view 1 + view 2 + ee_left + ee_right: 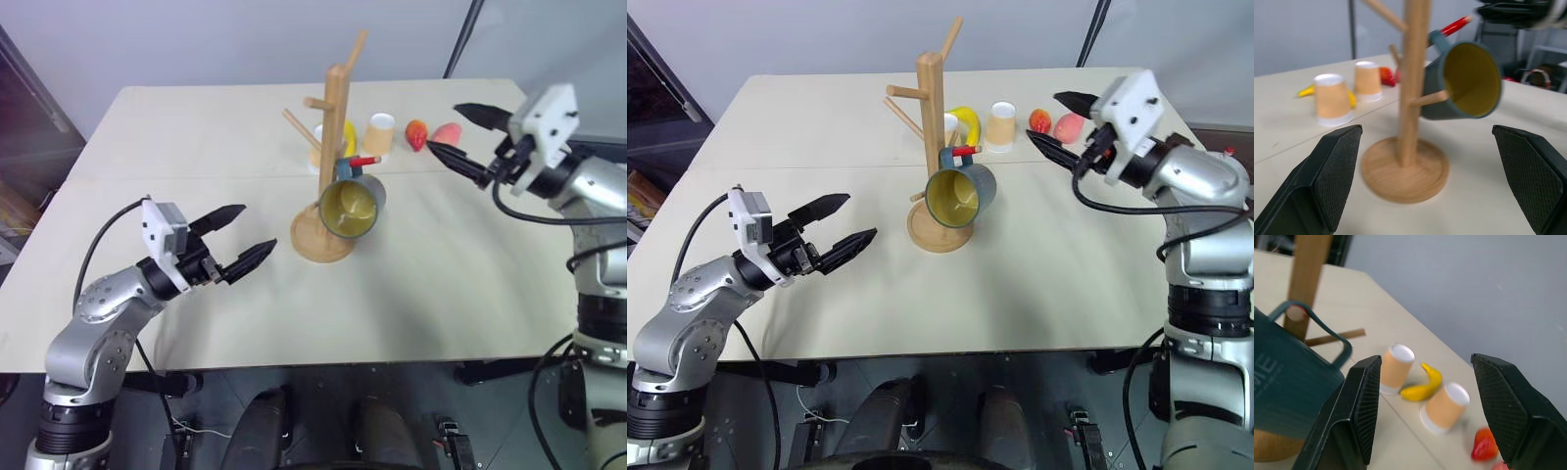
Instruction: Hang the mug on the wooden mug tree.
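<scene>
Nearest, in the lower left of the head view, the left gripper (pixel 243 239) hovers over the beige desk (pixel 441 294) with its fingers (pixel 223 216) spread apart and empty, pointing toward the centre. Past it, mid-frame, the wooden mug tree (pixel 334 137) stands upright on its round base. The mug (pixel 352 205) hangs from a red-tipped peg (pixel 364 160) by its loop handle, tilted so the yellow inside faces the camera, its body against the post just above the base. At the right of the frame, the right gripper (pixel 458 132) is held well apart from the mug, fingers released and holding nothing. Farthest back sit two pale orange cups (pixel 1331 99), a banana (pixel 1422 386) between them, and a strawberry (pixel 416 133) beside a pink object (pixel 449 132).
</scene>
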Controlling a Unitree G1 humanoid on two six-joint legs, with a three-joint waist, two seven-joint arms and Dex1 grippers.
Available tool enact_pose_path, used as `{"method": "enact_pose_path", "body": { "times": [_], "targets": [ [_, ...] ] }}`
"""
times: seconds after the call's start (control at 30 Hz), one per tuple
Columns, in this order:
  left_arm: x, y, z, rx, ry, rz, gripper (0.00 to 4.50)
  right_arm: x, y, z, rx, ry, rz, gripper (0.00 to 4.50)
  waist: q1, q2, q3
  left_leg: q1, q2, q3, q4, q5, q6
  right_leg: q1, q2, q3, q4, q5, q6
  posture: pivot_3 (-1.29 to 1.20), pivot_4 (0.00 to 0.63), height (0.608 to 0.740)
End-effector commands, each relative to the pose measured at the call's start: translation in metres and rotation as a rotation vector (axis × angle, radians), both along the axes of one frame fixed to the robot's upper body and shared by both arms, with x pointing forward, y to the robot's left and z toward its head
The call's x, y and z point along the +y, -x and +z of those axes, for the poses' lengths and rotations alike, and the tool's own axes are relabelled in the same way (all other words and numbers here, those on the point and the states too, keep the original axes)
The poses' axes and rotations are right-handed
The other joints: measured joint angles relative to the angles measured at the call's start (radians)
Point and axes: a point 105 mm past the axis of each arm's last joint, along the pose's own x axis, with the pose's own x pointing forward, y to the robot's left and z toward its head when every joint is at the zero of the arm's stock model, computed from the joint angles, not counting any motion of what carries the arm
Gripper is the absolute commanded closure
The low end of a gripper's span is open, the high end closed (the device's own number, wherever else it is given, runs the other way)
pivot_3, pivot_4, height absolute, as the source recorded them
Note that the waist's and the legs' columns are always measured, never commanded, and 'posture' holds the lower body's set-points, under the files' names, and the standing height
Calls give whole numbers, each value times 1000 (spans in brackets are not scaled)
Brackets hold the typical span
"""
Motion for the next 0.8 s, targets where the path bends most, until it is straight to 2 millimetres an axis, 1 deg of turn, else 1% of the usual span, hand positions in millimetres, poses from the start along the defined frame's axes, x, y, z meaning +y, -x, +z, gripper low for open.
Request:
{"method": "enact_pose_path", "body": {
  "times": [0.03,0.1,0.23,0.33,0.43,0.57,0.8],
  "targets": [
    [17,-10,-4,-23,1,135,0,-22,6,-13,2,-135,-80,1492,1,0,0,0,0,0,0,0,0,0,0,0,0,0,0,0,150,740],
    [26,-15,-12,-19,-11,213,0,-33,4,-33,30,-185,-145,1492,-1,0,0,0,0,0,0,0,0,0,0,0,0,0,0,0,150,740],
    [39,-21,-29,8,-18,328,0,-45,4,-73,75,-249,-240,1492,-2,0,0,0,0,0,0,0,0,0,0,0,1,0,1,0,150,740],
    [50,-24,-40,24,-16,417,0,-50,5,-92,101,-281,-277,1492,-1,0,0,0,0,0,0,0,0,0,0,0,1,1,1,0,150,740],
    [56,-25,-46,27,-15,469,0,-51,5,-103,119,-299,-295,1492,-1,0,0,0,0,0,0,0,0,0,0,0,1,1,1,0,150,740],
    [63,-26,-53,36,-16,516,0,-48,4,-113,135,-308,-298,1492,-1,0,0,0,0,0,0,0,0,0,0,0,1,1,1,0,150,740],
    [64,-27,-57,49,-6,520,0,-41,2,-123,158,-318,-284,1492,0,0,0,0,0,0,0,0,0,0,1,0,1,1,2,0,150,740]
  ]
}}
